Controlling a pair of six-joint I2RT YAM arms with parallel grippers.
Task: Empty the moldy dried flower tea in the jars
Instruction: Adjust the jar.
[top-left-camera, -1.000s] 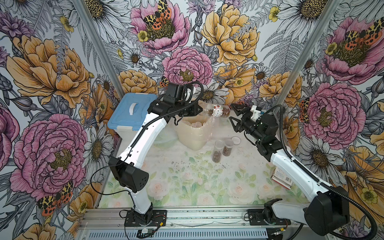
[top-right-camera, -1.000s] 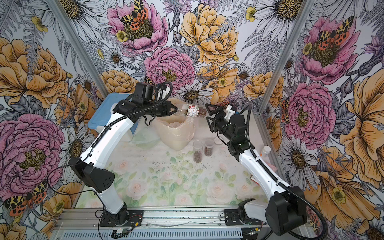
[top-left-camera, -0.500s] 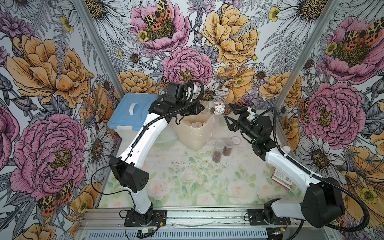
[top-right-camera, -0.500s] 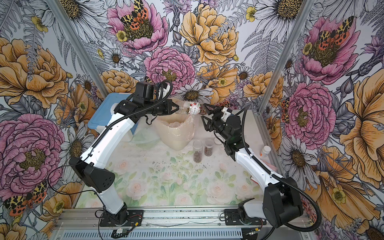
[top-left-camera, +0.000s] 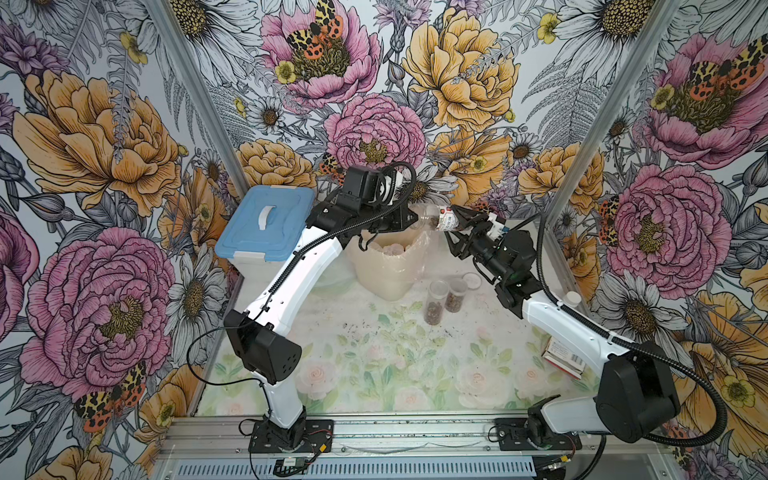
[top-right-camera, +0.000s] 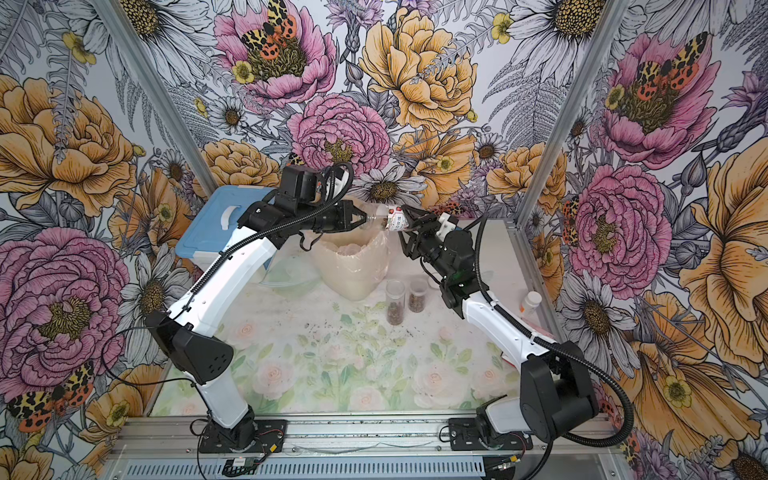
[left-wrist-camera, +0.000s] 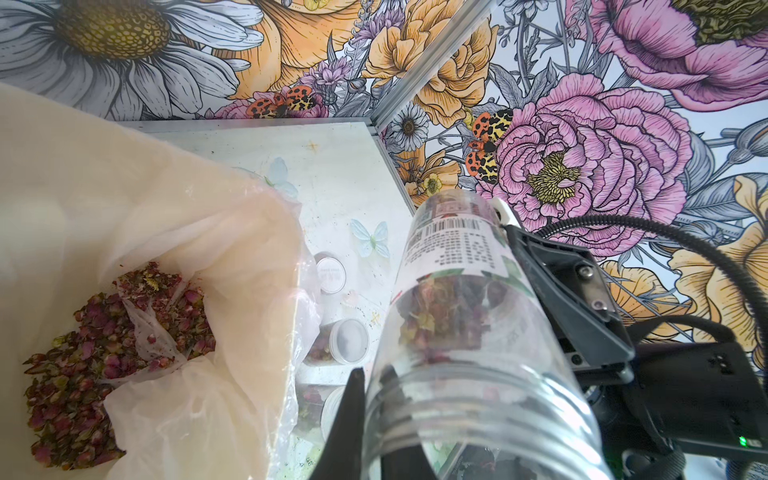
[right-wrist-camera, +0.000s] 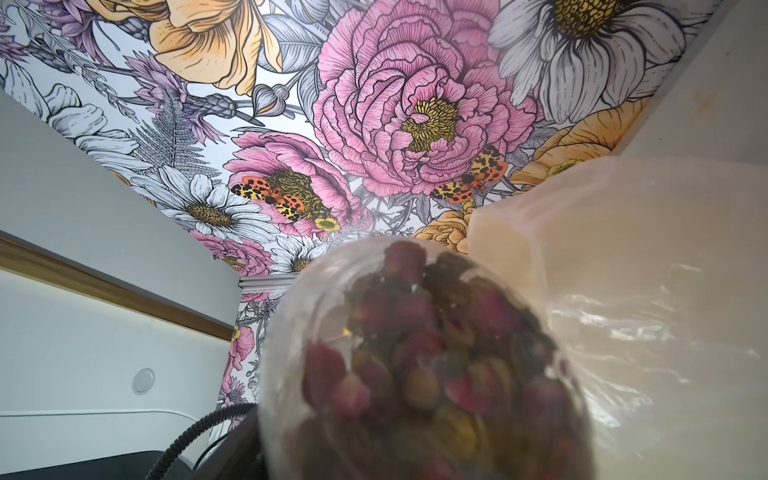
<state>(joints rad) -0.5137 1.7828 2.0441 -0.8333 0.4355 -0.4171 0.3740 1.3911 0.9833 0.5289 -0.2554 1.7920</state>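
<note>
Both arms reach inward, hands facing each other. The left hand (top-left-camera: 409, 217) pinches the rim of the jar (top-left-camera: 436, 218); the right hand (top-left-camera: 452, 225) has its jaws spread around the base.

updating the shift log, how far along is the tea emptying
Done: some buds already lie in the lined bin. In hand: the open labelled jar, tea inside, is held sideways over it, left claw at its mouth, right claw around its base. Left: two small lidded jars with tea on the table.

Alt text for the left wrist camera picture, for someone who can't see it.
A clear labelled jar, lying sideways, open mouth nearest, holds dried flower tea; the left gripper pinches its rim. Below, a bag-lined bin holds more buds.
</note>
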